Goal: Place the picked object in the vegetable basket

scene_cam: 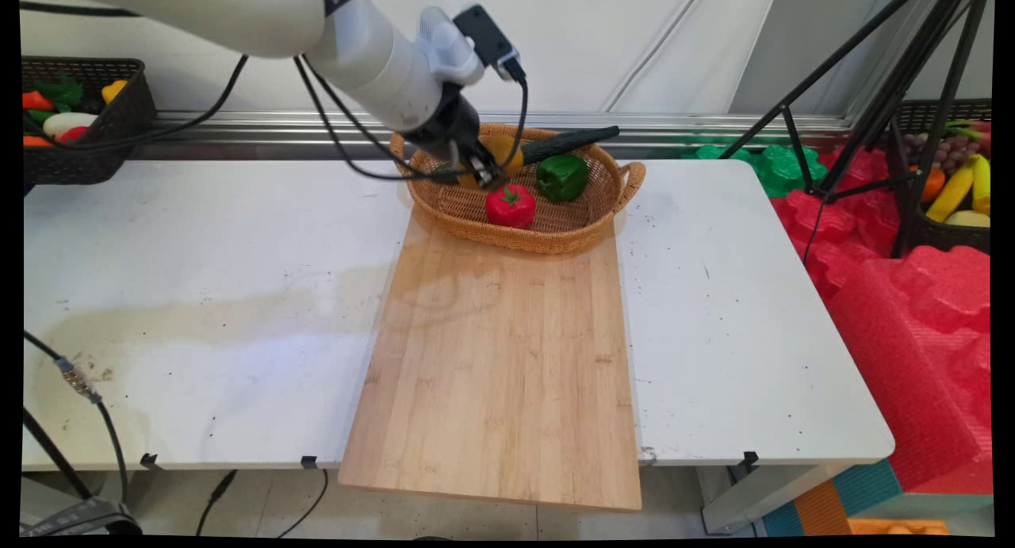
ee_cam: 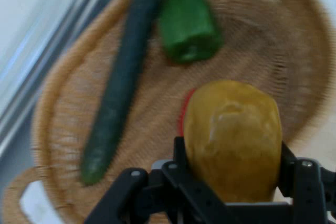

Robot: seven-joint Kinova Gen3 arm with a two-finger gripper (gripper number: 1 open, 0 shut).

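- Gripper [scene_cam: 485,175] pinching a yellow-brown potato-like piece [ee_cam: 232,139], one black finger [ee_cam: 181,166] pressed against each side of it; held over the rear left part of the wicker basket [scene_cam: 591,215].
- Held piece rounded, blunt-topped, ochre in colour with a paler, slightly dented patch on its upper face; matte skin; only an orange-yellow bulge [scene_cam: 505,153] of it visible past the gripper in the main view.
- Just beyond and below the held piece, a red tomato [scene_cam: 511,205] with a green stem cap, lying on the basket floor; in the hand view only a thin red sliver [ee_cam: 185,109] peeking out from behind the piece.
- Farther off, a green bell pepper [scene_cam: 561,176], glossy and blocky, resting in the basket apart from the tomato.
- Beside the pepper, a long dark green cucumber [scene_cam: 567,142], slanted, its far end propped on the basket's rear rim and poking out past it.
- Basket oval, woven, light brown, with a looped handle at each end; near edge sitting on the far end of a pale wooden cutting board [scene_cam: 507,350].
- Board lying lengthwise across the white tabletop [scene_cam: 198,294], its near end overhanging the tabletop edge.
- Well away from the gripper, at the far left, a dark basket [scene_cam: 119,120] of mixed toy produce.
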